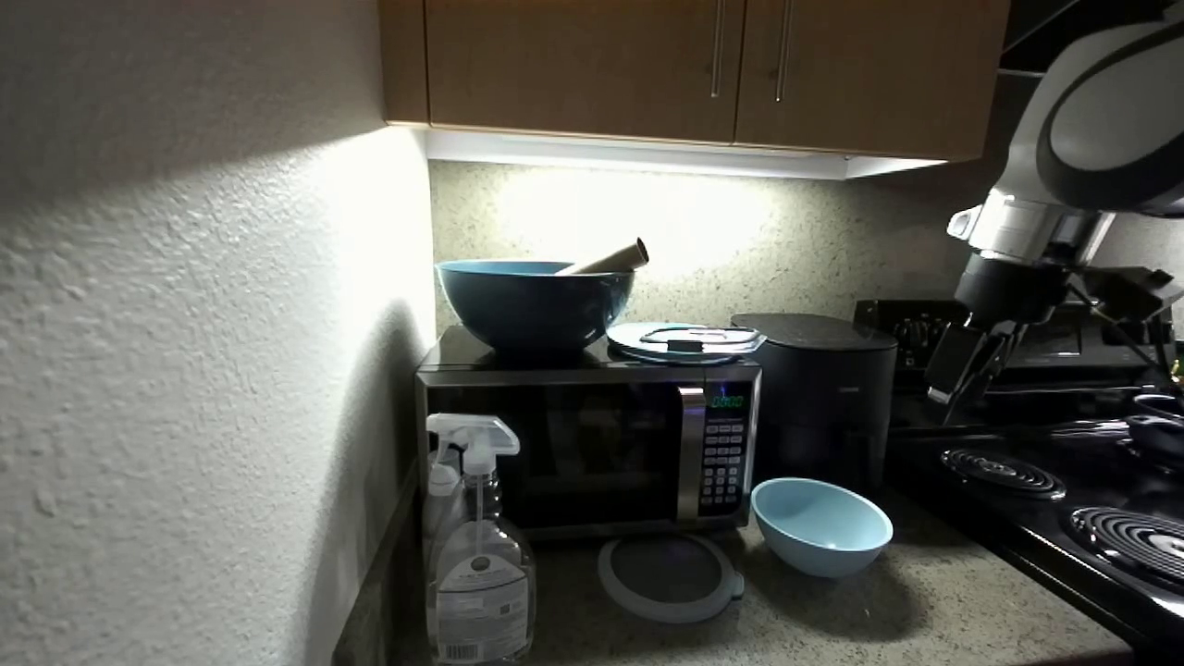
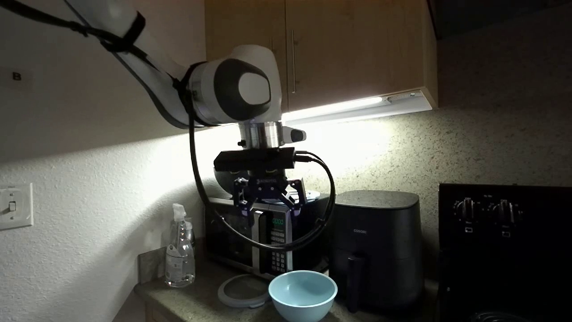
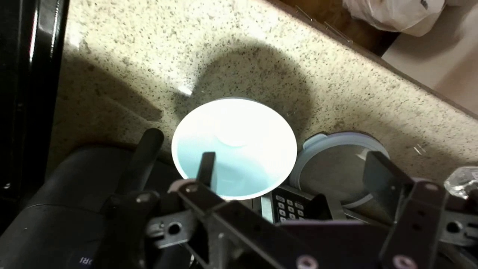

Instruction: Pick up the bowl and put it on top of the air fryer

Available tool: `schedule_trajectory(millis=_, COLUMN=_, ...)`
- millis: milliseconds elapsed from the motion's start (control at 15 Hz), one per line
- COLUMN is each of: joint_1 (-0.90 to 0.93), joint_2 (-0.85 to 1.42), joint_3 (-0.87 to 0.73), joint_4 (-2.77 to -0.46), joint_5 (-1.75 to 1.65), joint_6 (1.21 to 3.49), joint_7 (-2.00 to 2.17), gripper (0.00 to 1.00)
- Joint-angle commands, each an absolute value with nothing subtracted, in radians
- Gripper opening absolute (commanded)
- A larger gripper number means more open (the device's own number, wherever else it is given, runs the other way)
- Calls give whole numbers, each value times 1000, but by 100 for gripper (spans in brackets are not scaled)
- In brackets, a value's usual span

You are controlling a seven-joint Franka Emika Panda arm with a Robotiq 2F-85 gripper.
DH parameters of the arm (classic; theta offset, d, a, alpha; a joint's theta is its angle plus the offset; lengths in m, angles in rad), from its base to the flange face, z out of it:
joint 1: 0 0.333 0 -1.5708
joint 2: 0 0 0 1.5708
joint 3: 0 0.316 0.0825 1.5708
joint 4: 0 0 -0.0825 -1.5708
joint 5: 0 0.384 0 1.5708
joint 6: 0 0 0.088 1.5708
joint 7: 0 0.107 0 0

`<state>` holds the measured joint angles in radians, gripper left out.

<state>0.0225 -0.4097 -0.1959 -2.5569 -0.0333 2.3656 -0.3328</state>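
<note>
The light blue bowl (image 1: 821, 527) stands upright on the counter in front of the air fryer (image 1: 814, 398). Both also show in the other views: the bowl (image 2: 303, 293) and the black air fryer (image 2: 377, 241) in an exterior view, and the bowl (image 3: 235, 145) and the air fryer (image 3: 56, 224) in the wrist view. The air fryer's flat top holds nothing. My gripper (image 2: 271, 215) is open and empty, well above the bowl. It also shows in an exterior view (image 1: 967, 370). In the wrist view, the gripper (image 3: 292, 155) has one finger overlapping the bowl and one overlapping the grey lid.
A microwave (image 1: 583, 453) stands beside the air fryer, with a dark blue bowl (image 1: 536, 310) and a lid (image 1: 684, 340) on top. A grey lid (image 1: 668, 578) lies on the counter. A spray bottle (image 1: 481, 555) stands left. Cabinets (image 1: 592, 65) hang above. The stove (image 1: 1036, 536) is right.
</note>
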Motion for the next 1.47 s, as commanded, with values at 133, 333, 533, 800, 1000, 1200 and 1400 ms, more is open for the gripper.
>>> schedule_trajectory(millis=133, joint_1=14, joint_2=-332, joint_3=-201, joint_4=-2517, joint_5=21, joint_6=2363, joint_7=-422, gripper=100)
schedule_trajectory(millis=333, joint_1=12, joint_2=-294, joint_3=-200, joint_4=-2494, joint_5=23, joint_6=2363, joint_7=-437, gripper=100)
schedule_trajectory(millis=533, joint_1=10, joint_2=-286, joint_3=-200, joint_4=-2491, joint_5=26, joint_6=2368, joint_7=-433, gripper=100)
schedule_trajectory(millis=800, joint_1=32, joint_2=-184, joint_3=-259, joint_4=-2428, joint_5=221, joint_6=2268, joint_7=-555, gripper=100)
schedule_trajectory(millis=1000, joint_1=4, joint_2=-77, joint_3=-264, joint_4=-2359, joint_5=275, joint_6=2163, joint_7=-618, gripper=100)
schedule_trajectory(millis=1200, joint_1=-39, joint_2=22, joint_3=-246, joint_4=-2286, joint_5=305, joint_6=2076, joint_7=-636, gripper=100)
schedule_trajectory(millis=1400, joint_1=-92, joint_2=143, joint_3=-228, joint_4=-2198, joint_5=306, joint_6=2009, joint_7=-622, gripper=100)
